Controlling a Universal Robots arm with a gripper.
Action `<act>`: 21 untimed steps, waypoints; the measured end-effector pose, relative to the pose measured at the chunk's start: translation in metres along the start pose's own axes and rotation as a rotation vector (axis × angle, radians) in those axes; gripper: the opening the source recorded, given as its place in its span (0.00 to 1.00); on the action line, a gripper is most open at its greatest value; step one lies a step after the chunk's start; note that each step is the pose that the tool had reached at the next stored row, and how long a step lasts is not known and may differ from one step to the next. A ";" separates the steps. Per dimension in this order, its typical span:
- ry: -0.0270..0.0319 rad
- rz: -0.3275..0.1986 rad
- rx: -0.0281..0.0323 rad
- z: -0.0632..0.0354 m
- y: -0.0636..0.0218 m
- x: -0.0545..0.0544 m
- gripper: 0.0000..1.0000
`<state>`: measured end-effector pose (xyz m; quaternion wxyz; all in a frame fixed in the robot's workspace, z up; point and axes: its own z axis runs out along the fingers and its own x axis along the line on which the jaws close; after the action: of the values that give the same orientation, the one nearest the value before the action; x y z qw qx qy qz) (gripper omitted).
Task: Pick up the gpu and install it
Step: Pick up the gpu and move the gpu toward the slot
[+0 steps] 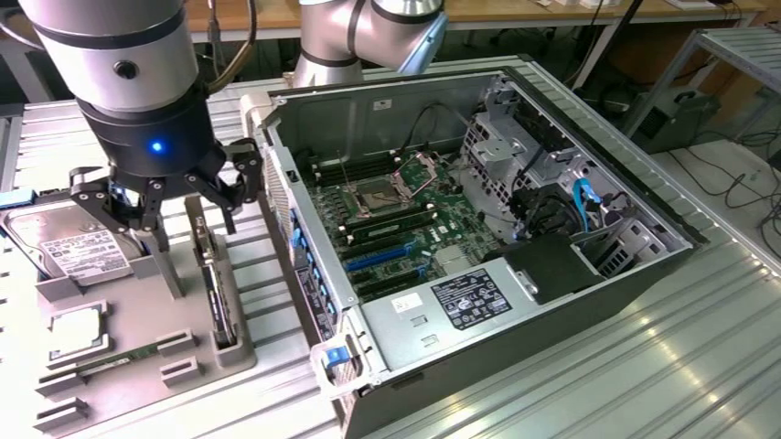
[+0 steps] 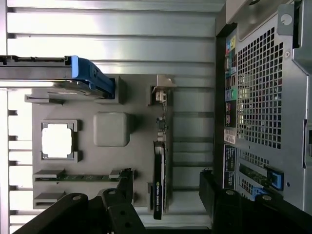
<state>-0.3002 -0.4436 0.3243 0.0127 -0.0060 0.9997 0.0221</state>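
Arm [image 1: 116, 46] posture is close to vertical in the exterior view: the silver wrist segment drops straight down at that view's left, with a black collar carrying a lit blue dot, and the tool [image 1: 171, 212] points down at the grey parts tray [image 1: 232, 357]. The tool's two black fingers [image 1: 236, 187] are spread wide, holding nothing. In the wrist view the gpu [image 2: 159, 183] lies in the gap between them, with clear space on either side (no contact that I can see).

The gpu stands on its long edge in a slot along the tray's side nearest the computer case [image 1: 635, 210]. It is seen edge-on, so it reads as a thin dark strip with a small label, and its silver end bracket [image 2: 162, 90] sits at the far end from the tool.

Other parts share the tray: a hard drive [image 1: 73, 247] with a white label at the exterior view's far left, a square processor [image 1: 76, 331] in its own recess, and a narrow green memory stick [image 1: 123, 355] lying near the processor.

The case lies on its side on the ribbed metal worktop [image 1: 683, 347], just beside the tray, with its panel off and the green motherboard [image 1: 403, 215] exposed. Blue expansion slots [image 1: 379, 256] show on the board.
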 end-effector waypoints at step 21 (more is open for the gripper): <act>0.0000 -0.003 0.0017 0.0396 -0.0102 0.002 0.66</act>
<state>-0.3016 -0.4521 0.2843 0.0127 -0.0073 0.9997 0.0213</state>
